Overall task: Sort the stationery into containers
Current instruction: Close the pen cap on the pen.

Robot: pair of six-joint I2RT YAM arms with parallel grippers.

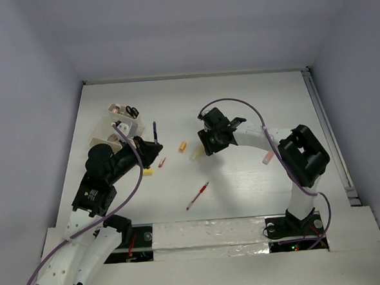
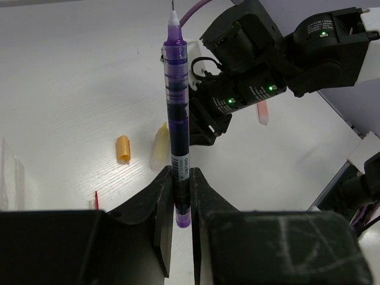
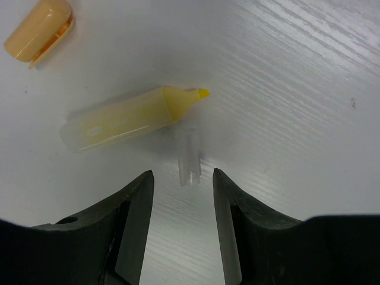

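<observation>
My left gripper [image 2: 181,190] is shut on the lower end of a purple pen [image 2: 178,119], which stands tip up; from above the pen [image 1: 155,128] shows just right of the clear divided container [image 1: 114,129]. Black-handled scissors [image 1: 131,111] lie in that container. My right gripper [image 3: 183,178] hovers open over the table, nothing between its fingers. Just beyond its tips lies an uncapped yellow highlighter [image 3: 124,119] with a small clear piece [image 3: 189,157] beside it. An orange cap [image 3: 38,29] lies further off to the left.
A red pen [image 1: 198,195] lies on the table in front of the arms. A yellow bit [image 1: 148,172] and a small red piece [image 1: 162,162] sit near the left gripper [image 1: 153,147]. A pink item [image 1: 268,157] lies under the right arm's forearm.
</observation>
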